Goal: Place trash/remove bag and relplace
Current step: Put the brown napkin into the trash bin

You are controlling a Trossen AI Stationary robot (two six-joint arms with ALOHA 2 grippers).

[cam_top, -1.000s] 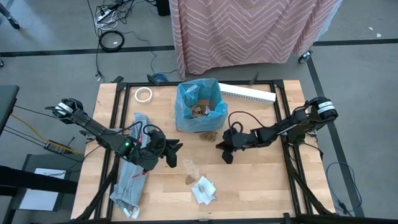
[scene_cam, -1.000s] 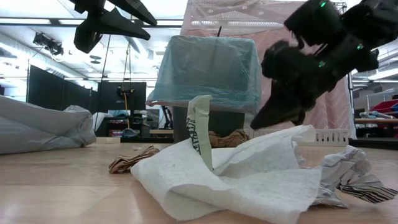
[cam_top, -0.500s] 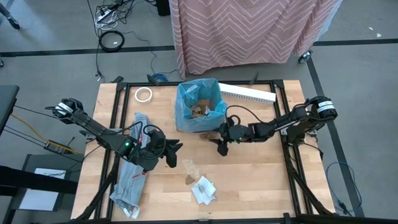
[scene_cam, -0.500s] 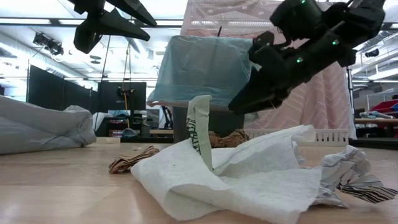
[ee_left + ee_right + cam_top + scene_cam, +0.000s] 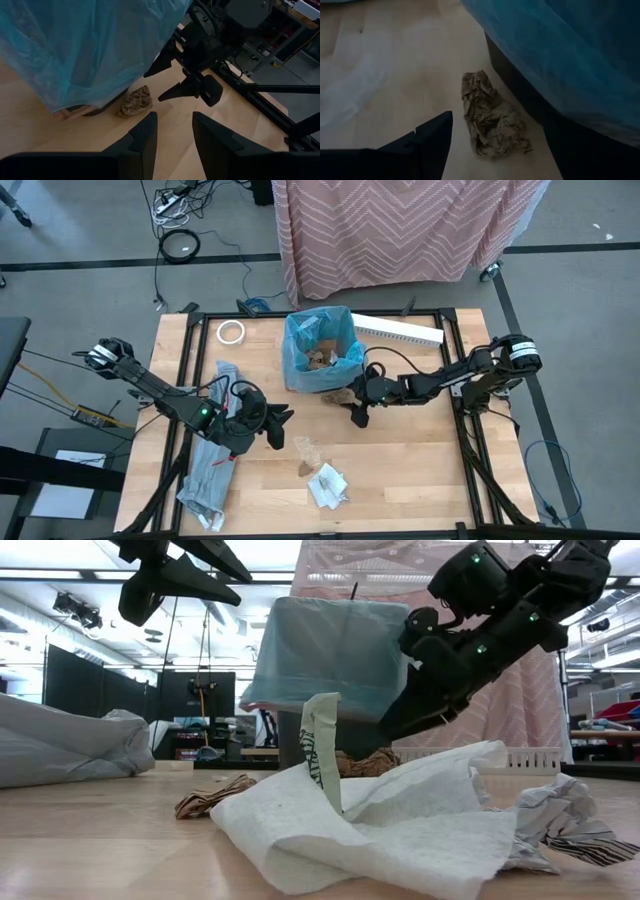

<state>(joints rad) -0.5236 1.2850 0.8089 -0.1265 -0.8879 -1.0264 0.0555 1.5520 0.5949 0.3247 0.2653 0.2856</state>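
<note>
Overhead and wrist views of the counter (image 5: 400, 470) during trash collection. We found the right gripper (image 5: 356, 413) low beside the bin, its jaws spread wide and empty, aimed at a crumpled brown scrap (image 5: 492, 121) that lay on the counter touching the bin's base. The bag (image 5: 318, 345) lined the bin, its blue skirt draped over the dark wall, and several brown scraps (image 5: 320, 359) already sat inside. Nearer the front edge we saw another brown scrap (image 5: 306, 447) and white wrapper pieces (image 5: 328, 485), well apart from the bin.

The left gripper (image 5: 285, 422) waited above the counter beside a grey bag (image 5: 207, 468), its jaws partly apart with nothing between them.

We judged the step in hand to be the pickup of the scrap at the bin's foot. To do it well, we would have lowered the jaws so that one finger passed either side of the scrap, kept clear of the hanging blue film, which would snag and drag the liner, and closed only once the tips neared the wood, since crumpled paper is light and skids away easily.
</note>
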